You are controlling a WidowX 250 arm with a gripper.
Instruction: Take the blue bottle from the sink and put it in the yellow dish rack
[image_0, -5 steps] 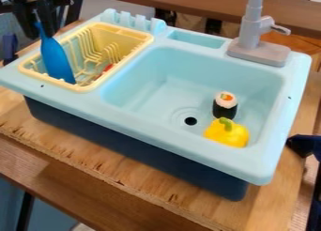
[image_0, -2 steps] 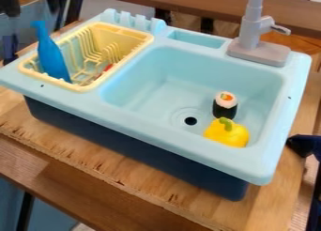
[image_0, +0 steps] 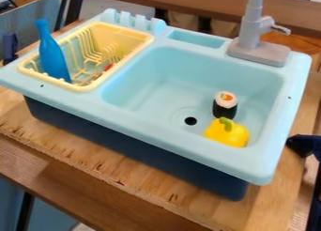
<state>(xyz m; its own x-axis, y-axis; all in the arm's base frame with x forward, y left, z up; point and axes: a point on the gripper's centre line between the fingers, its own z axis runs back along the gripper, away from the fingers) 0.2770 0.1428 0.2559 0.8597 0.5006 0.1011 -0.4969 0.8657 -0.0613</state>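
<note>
Blue plastic, by the look of it, makes up the bottle [image_0: 54,58] you have in the yellow dish rack [image_0: 119,32], near the rack's left end. Its base is down inside the rack and its neck rises above the rim, tilted toward the left of your view. You cannot tell how far open the hand is, or whether it has hold of anything. Near the bottle, a small red item [image_0: 108,67] lies low in the rack.

The rack sits in the left part of the light blue toy sink [image_0: 156,135], which rests on a wooden surface [image_0: 94,162]. In the basin, you see a sushi roll [image_0: 224,106] upright just behind a yellow pepper [image_0: 227,134], both to the right of the drain hole [image_0: 190,121]. A gray faucet [image_0: 251,33] stands at the sink's back edge.
</note>
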